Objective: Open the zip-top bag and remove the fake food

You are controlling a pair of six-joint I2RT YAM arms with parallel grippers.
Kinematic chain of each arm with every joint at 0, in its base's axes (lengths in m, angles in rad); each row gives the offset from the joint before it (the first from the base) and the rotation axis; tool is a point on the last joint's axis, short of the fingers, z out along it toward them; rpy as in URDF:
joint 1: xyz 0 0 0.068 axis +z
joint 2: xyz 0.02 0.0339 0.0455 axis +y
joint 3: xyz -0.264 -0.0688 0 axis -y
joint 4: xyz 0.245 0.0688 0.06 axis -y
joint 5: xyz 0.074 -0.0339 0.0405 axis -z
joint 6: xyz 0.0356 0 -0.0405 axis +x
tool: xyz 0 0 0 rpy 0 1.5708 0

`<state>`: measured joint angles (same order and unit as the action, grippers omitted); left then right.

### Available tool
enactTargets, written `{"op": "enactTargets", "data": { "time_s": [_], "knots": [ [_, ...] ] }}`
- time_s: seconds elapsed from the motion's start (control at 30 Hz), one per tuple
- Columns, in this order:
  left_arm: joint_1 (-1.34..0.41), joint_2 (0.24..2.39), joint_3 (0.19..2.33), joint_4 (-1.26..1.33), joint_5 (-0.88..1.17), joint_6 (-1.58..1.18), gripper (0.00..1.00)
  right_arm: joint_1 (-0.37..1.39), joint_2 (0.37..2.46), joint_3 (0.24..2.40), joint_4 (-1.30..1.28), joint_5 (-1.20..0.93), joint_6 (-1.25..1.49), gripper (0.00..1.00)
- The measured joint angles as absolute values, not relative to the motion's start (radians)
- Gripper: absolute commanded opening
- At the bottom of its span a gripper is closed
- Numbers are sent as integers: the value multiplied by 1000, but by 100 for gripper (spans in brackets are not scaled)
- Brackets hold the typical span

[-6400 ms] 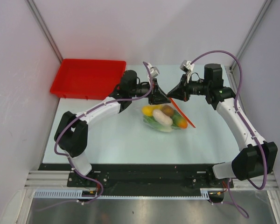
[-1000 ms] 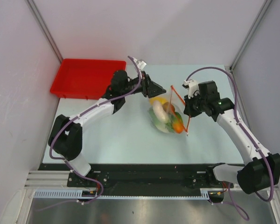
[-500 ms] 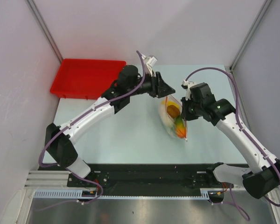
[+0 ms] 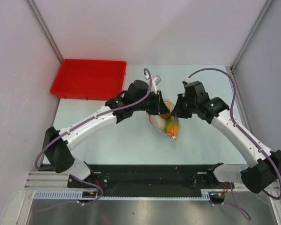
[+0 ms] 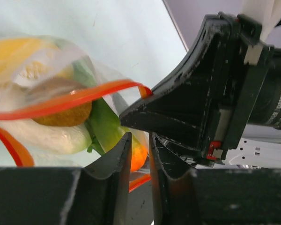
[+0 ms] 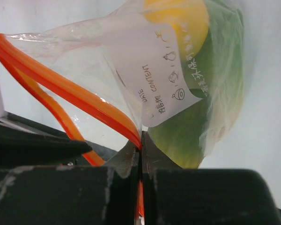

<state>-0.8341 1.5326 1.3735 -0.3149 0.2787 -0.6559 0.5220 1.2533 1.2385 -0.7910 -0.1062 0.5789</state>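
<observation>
The zip-top bag point(image 4: 168, 124) hangs above the table between both grippers, with the fake food inside. My right gripper point(image 6: 141, 143) is shut on the bag's red-orange zip strip point(image 6: 75, 91); a yellow piece point(image 6: 178, 16) and green lettuce point(image 6: 196, 122) show through the plastic. My left gripper point(image 5: 139, 136) is at the bag's mouth, jaws a narrow gap apart, nothing clearly pinched. Past it I see the zip strip point(image 5: 70, 101), a brown piece point(image 5: 61, 105), the white radish point(image 5: 47, 136), lettuce point(image 5: 105, 129) and orange fruit point(image 5: 139, 157). The two grippers point(image 4: 163, 111) point(image 4: 174, 112) nearly touch.
A red tray point(image 4: 89, 78) sits at the back left corner of the pale table point(image 4: 112, 140). The right gripper's black body point(image 5: 192, 108) fills the right of the left wrist view, very close to my left fingers. Grey walls stand on both sides.
The left arm has moved slightly nearer, at the bag's mouth. The right gripper has carried the bag nearer, so both grippers have come together.
</observation>
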Motion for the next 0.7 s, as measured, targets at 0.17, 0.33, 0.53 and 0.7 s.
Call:
{"op": "enactTargets", "data": {
  "time_s": [0.17, 0.33, 0.53, 0.7],
  "knots": [
    [-877, 1512, 1380, -371, 161, -626, 53, 526, 1253, 1238, -778, -115, 635, 0],
    [-892, 1546, 1400, -452, 17, -620, 57, 526, 1253, 1238, -770, -121, 671, 0],
    [-892, 1625, 1409, -500, -106, -628, 66, 526, 1259, 1238, -757, -131, 690, 0],
    [-892, 1674, 1414, -495, -143, -629, 81, 525, 1269, 1238, -752, -145, 690, 0]
  ]
}}
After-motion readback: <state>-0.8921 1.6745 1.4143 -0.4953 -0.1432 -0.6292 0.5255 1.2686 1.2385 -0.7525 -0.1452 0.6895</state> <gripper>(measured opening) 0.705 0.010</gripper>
